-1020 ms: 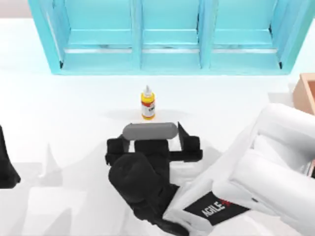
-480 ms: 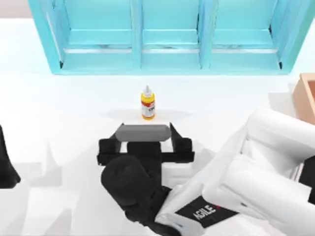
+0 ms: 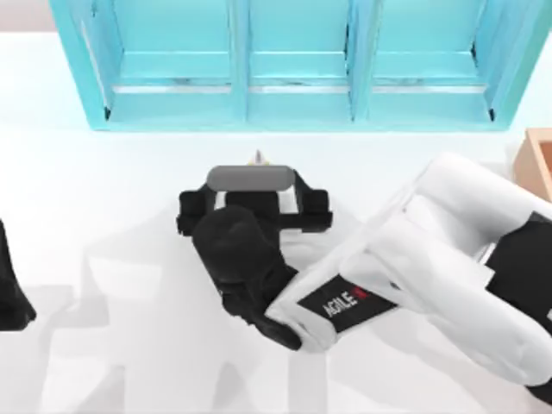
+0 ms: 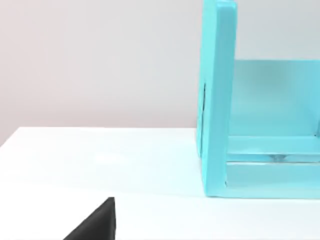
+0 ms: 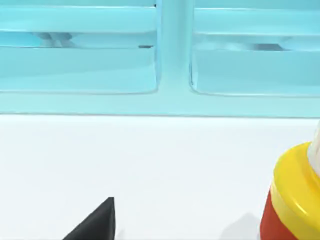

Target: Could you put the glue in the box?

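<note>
Glue (image 5: 295,200) stands upright on the white counter (image 3: 103,190) in front of the teal shelf unit (image 3: 293,69), nearly hidden beneath the right claw (image 3: 255,172). That claw is wide open. Left arm (image 3: 10,285) sits parked far left; tan box (image 3: 536,168) at far right.

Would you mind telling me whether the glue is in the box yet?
Not yet. The glue stands on the white table beneath the right tool, while the box sits at the table's right edge.
</note>
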`<action>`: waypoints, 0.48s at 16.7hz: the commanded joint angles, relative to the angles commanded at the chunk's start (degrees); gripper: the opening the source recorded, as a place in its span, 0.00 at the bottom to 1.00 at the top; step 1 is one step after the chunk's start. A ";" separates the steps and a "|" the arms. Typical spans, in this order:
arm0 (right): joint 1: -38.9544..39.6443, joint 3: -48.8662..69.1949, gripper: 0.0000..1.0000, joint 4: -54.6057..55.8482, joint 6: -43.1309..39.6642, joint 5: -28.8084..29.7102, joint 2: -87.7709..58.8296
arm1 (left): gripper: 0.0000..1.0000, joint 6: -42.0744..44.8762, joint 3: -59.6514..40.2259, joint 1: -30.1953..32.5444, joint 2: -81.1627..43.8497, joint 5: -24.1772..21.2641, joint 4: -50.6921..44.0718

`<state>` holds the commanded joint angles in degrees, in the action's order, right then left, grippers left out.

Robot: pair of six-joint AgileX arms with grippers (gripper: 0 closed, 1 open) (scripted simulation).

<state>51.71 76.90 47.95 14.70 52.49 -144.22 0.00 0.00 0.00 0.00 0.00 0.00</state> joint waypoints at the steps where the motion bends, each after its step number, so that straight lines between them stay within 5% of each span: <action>1: -0.81 1.07 1.00 0.05 -0.46 -0.76 -0.76 | 1.00 0.00 0.00 0.00 0.00 0.00 0.00; 6: -1.34 1.77 1.00 0.08 -0.74 -1.26 -1.25 | 1.00 0.00 0.00 0.00 0.00 0.00 0.00; 8: -1.34 1.77 0.85 0.08 -0.74 -1.26 -1.25 | 1.00 0.00 0.00 0.00 0.00 0.00 0.00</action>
<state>50.37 78.66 48.03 13.96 51.23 -145.47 0.00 0.00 0.00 0.00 0.00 0.00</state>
